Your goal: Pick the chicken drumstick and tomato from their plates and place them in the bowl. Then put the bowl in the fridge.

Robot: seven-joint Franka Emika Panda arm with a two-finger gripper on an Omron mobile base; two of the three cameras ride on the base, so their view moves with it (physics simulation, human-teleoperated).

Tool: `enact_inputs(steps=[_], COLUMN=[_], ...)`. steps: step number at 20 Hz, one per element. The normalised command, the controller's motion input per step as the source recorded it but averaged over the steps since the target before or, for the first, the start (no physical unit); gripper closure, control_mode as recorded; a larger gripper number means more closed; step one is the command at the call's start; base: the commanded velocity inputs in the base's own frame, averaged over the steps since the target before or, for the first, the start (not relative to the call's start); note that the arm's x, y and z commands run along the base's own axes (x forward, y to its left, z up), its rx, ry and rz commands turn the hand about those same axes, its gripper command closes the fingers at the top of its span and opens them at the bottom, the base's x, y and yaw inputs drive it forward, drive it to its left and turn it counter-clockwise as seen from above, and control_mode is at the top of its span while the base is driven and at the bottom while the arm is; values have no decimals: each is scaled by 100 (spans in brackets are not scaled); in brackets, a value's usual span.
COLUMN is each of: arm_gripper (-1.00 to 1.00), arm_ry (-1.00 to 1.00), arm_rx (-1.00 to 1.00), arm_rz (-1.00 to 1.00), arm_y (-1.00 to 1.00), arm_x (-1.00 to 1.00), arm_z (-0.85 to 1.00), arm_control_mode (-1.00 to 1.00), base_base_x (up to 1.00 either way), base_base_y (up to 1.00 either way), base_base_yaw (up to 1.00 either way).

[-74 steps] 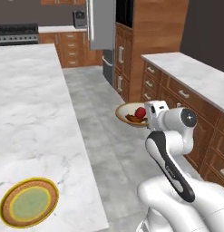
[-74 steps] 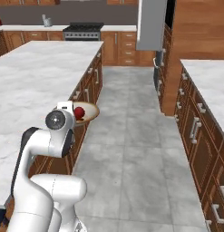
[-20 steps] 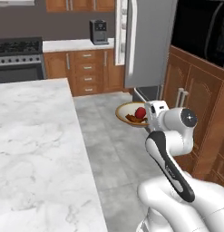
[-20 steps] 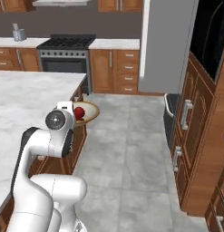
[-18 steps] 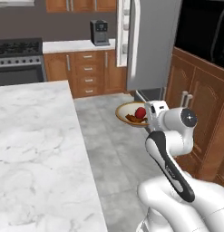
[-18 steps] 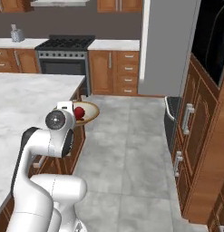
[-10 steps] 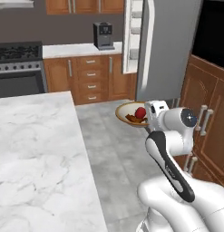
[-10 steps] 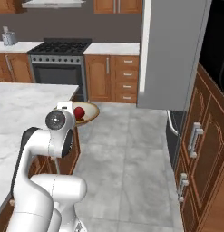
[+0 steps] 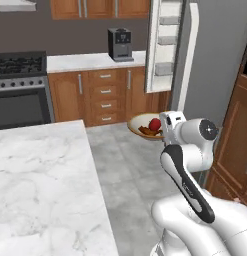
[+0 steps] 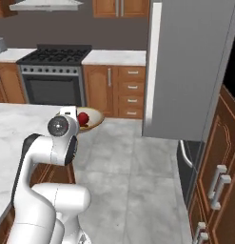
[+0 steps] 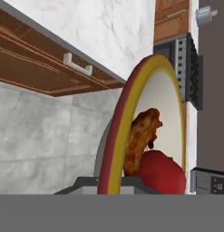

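Fingers of my gripper point(image 9: 162, 131) sit closed on the near rim of the bowl point(image 11: 127, 131), carried level in the air ahead of me. It feels stiff and shallow to me, so a rim pinch lets it tip; I judge it must stay flat. Inside, the tomato point(image 11: 162, 174) lies nearest, round and likely to roll, touching the chicken drumstick point(image 11: 141, 138) behind it. Farther off stands the fridge point(image 10: 195, 66), its door point(image 9: 167, 45) open, shelves showing.
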Motion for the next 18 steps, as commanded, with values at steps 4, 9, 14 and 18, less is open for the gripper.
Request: enact_inputs(steps=[4, 9, 14, 18], arm_gripper=[100, 100, 100, 100], arm_ry=[0, 0, 0, 0], arm_rx=[0, 0, 0, 0], arm_rz=[0, 0, 0, 0], arm_y=[0, 0, 0, 0], arm_x=[0, 0, 0, 0], arm_z=[0, 0, 0, 0], arm_control_mode=[100, 100, 100, 100], base_base_x=[94, 94, 94, 94], base_base_y=[10, 13, 14, 14], base_base_yaw=[0, 0, 0, 0])
